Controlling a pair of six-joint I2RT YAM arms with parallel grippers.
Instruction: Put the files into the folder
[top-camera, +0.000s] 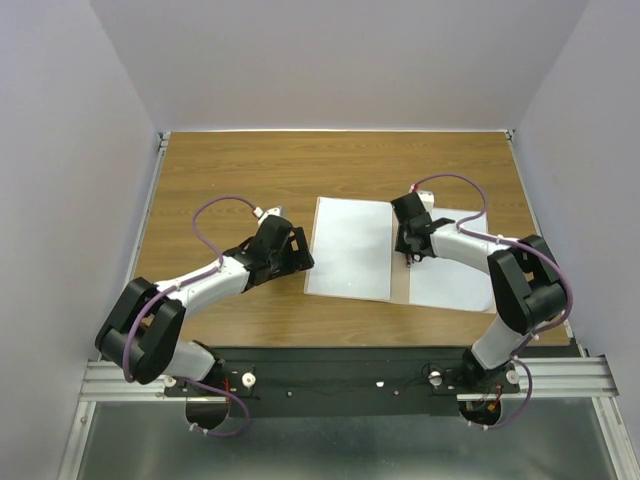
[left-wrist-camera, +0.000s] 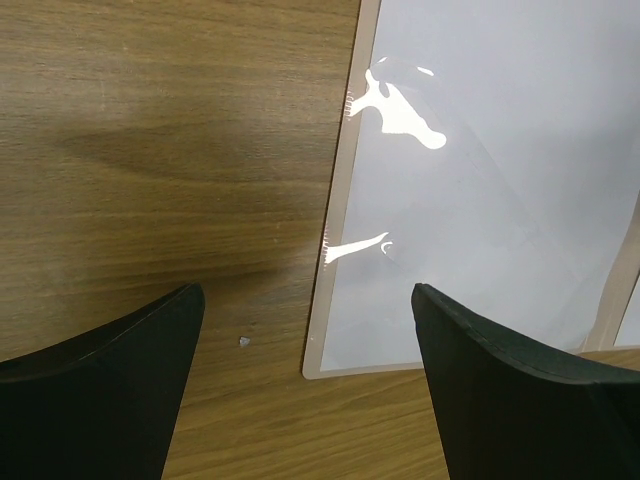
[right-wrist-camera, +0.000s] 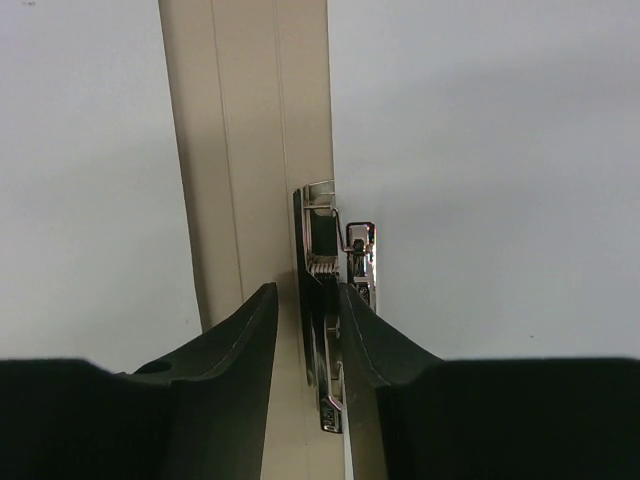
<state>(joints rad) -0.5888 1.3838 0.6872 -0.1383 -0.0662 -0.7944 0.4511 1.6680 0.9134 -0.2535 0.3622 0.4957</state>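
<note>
Right wrist shows right hand (right-wrist-camera: 307, 300) partly open astride metal clip (right-wrist-camera: 350, 245) on the folder (right-wrist-camera: 250, 150); left hand (left-wrist-camera: 305, 310) gapes above worktop (left-wrist-camera: 150, 120).

White paper files (top-camera: 350, 248), card folder (right-wrist-camera: 250, 120), shiny metal clip (right-wrist-camera: 356, 250), wood-grain table (top-camera: 250, 170)

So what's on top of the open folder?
A white sheet on each half, a metal clip by the spine, the right gripper straddling it. Only the folder's tan spine and edges show; sheets hide the rest.

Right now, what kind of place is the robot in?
Probably a lab test booth: plain white walls boxing in a wooden table, and robot arms bolted to a metal rail.
</note>
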